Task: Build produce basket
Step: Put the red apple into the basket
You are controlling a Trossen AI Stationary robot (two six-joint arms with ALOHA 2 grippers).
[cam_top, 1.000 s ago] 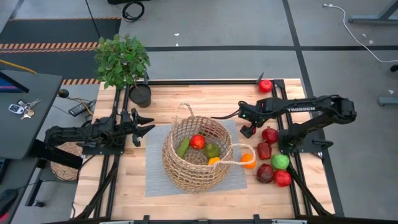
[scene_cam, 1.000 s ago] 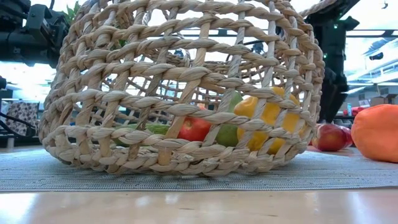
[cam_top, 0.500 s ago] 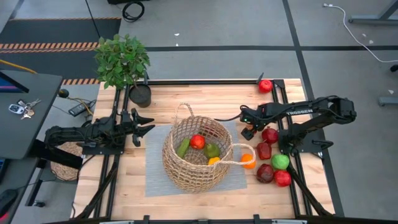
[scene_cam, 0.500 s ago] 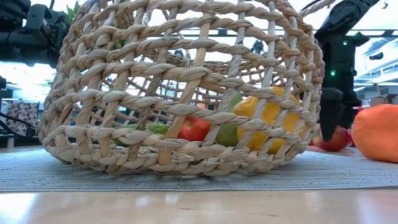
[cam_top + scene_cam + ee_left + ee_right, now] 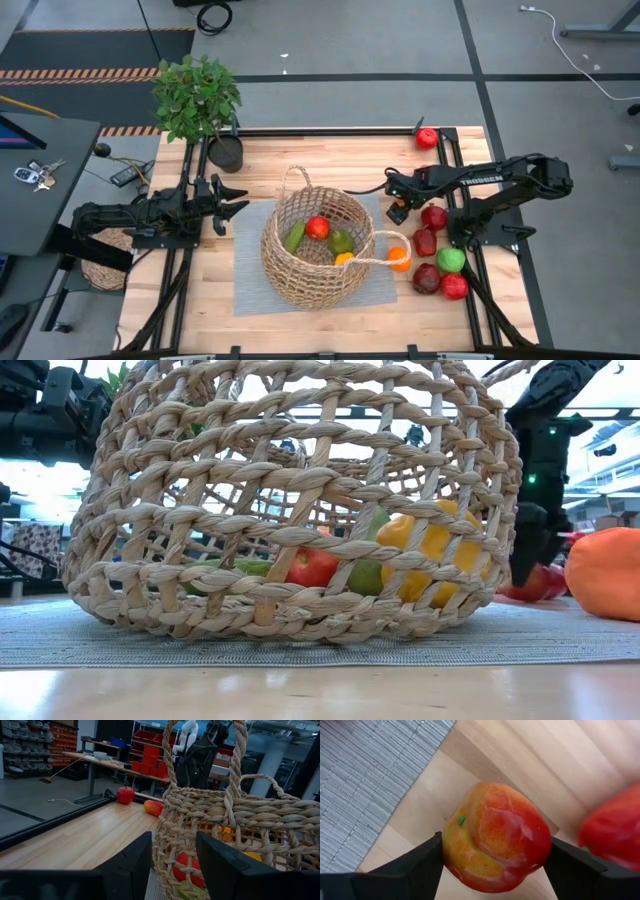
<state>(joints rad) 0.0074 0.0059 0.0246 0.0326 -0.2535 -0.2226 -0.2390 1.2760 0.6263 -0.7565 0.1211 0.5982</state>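
Mid-loading: nearest, basket (image 5: 270, 255) on the grey mat (image 5: 250, 290) with a few pieces already inside, more produce (image 5: 440, 265) loose on the bench (image 5: 330, 155) to its right. Just beyond, right claw (image 5: 397, 208) lowered over a red-yellow fruit (image 5: 495, 837) beside the mat, fingers pressed to both flanks, fruit not yet off the wood; left claw (image 5: 228, 202) idle across the basket, parted and empty. Next, probably: firm the pinch, lift clear of the rim, carry over the opening, release.
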